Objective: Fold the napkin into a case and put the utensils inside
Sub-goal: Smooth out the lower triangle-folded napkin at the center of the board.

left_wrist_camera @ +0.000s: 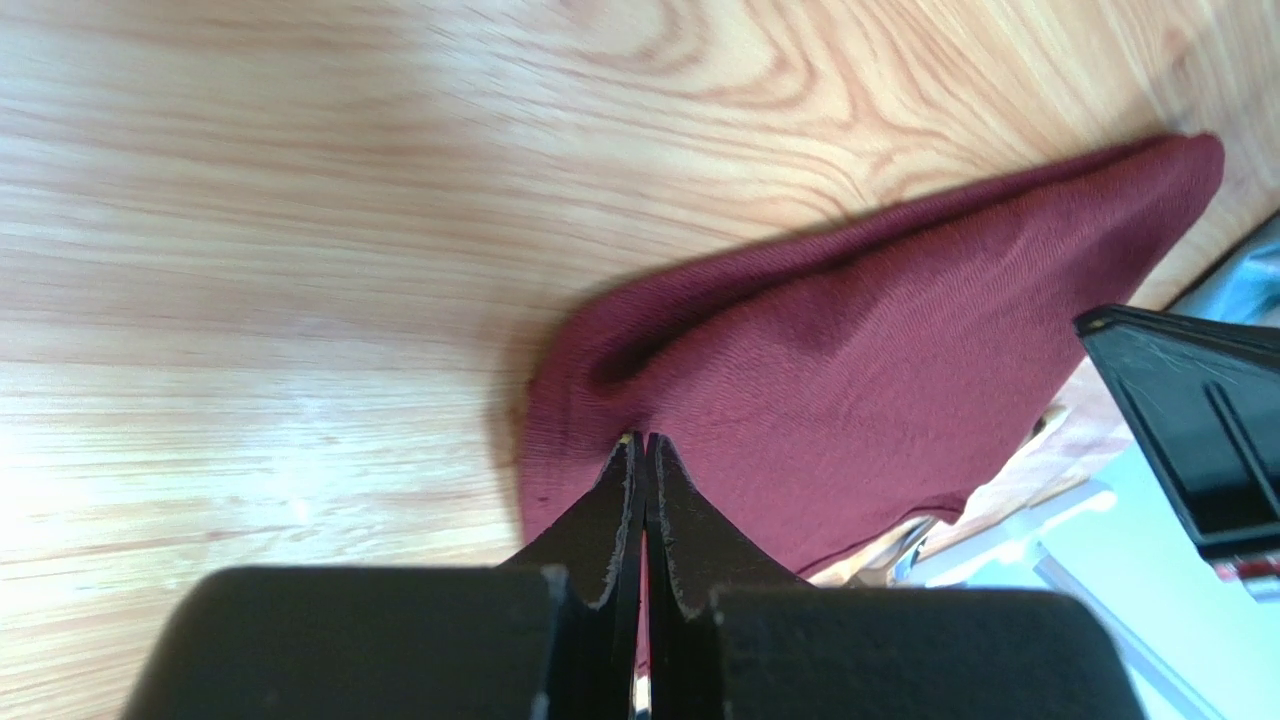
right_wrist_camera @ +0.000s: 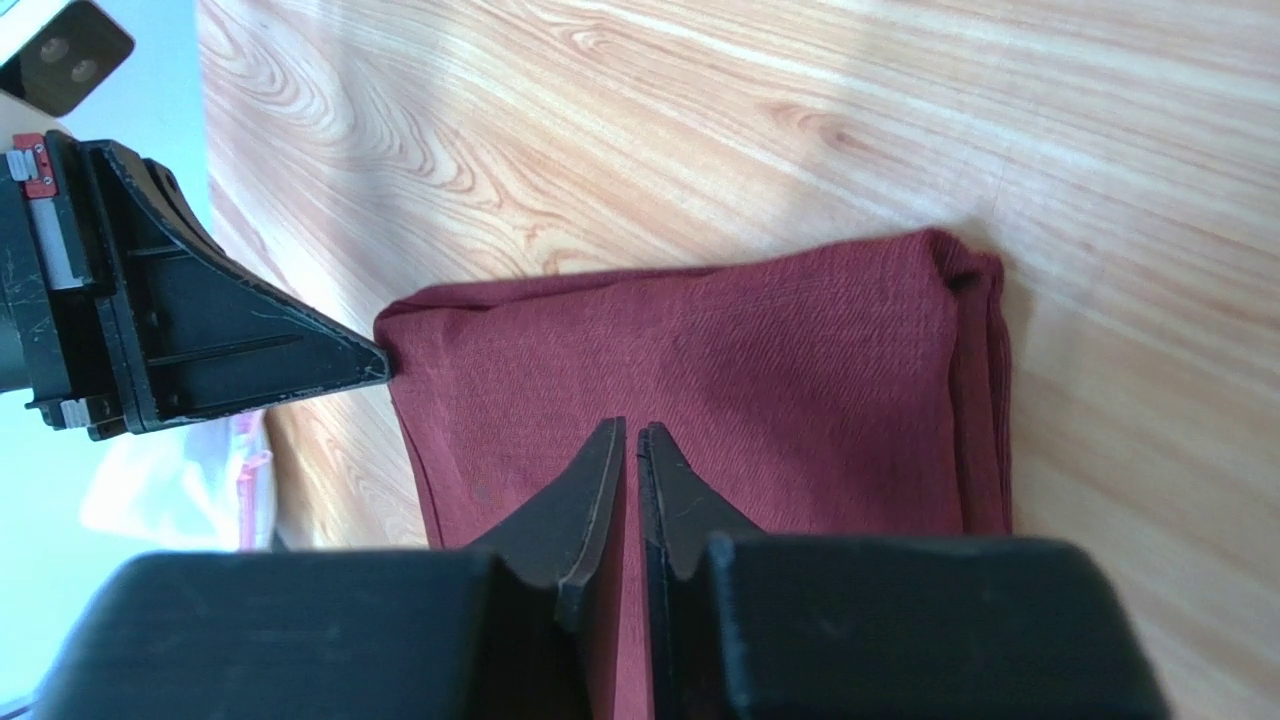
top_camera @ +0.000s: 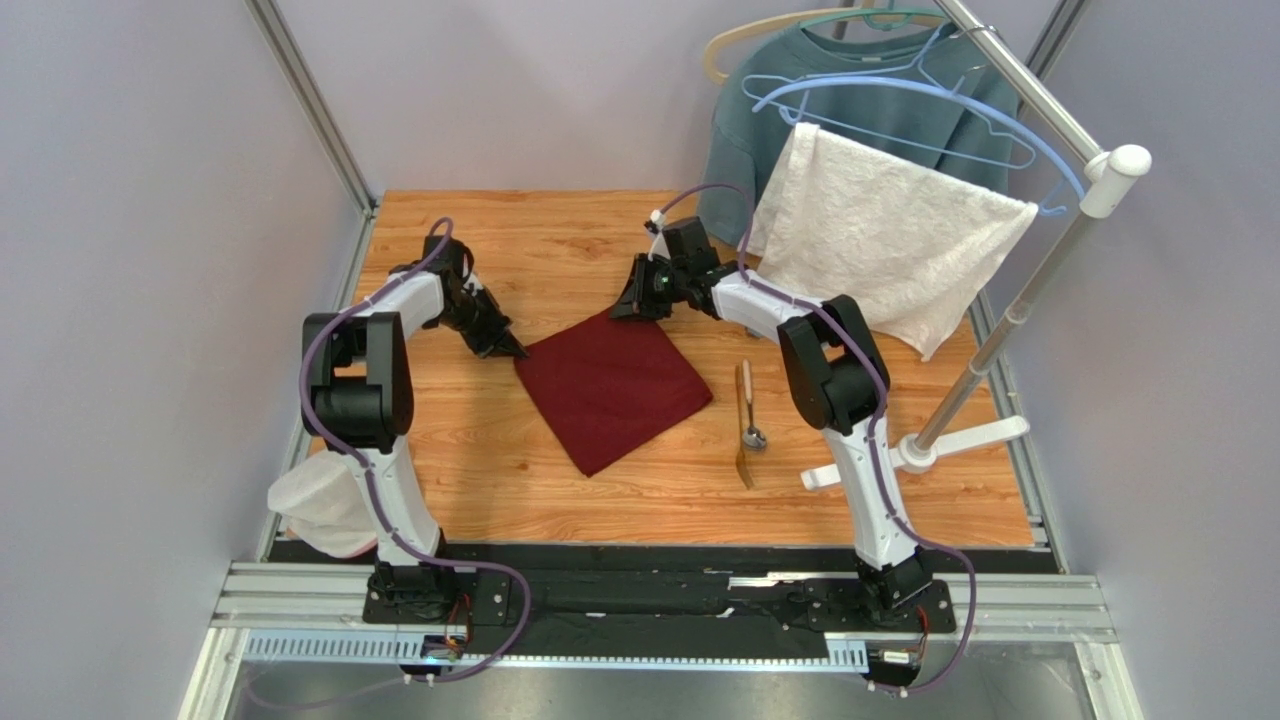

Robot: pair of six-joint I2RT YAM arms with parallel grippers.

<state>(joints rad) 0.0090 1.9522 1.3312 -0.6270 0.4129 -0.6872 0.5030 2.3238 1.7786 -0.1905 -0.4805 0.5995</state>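
The left gripper pinches the napkin at its left corner. The right gripper, jaws almost together, nips the far corner. The cloth lies mid-bench. Lifting both corners level and moving them together should keep the fold straight.

This is a robotics lab cell. Bare grey walls and aluminium posts enclose my wooden table; my arms stand on a metal rail.
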